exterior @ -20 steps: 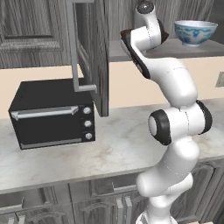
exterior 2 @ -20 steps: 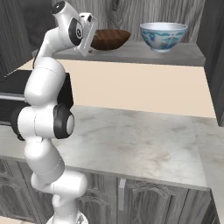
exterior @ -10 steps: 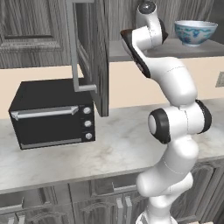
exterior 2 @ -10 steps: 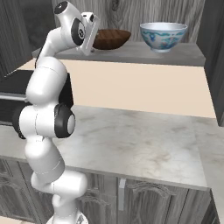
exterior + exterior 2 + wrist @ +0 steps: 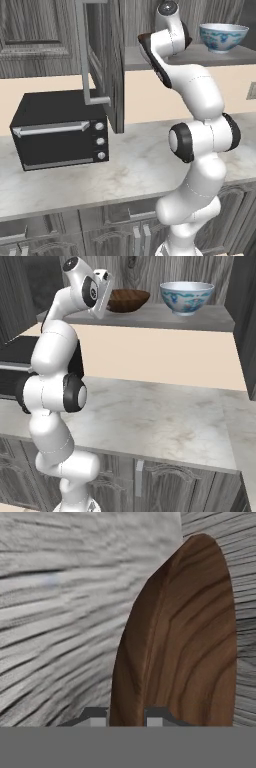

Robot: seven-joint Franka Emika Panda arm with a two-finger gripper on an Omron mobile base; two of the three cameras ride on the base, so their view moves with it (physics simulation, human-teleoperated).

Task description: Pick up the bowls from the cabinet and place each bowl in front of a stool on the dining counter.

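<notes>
Between end effector (image 5: 126, 716) fingertips, seemingly gripped: grained brown bowl (image 5: 180, 642).

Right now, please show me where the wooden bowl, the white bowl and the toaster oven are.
wooden bowl (image 5: 129, 299), right base view, on its outer wall.
white bowl (image 5: 186, 297), right base view, on its patterned side.
toaster oven (image 5: 56, 141), left base view, on its door.

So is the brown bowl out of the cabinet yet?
No. The brown wooden bowl sits upright on the cabinet shelf, its rim between the gripper's fingertips.
</notes>
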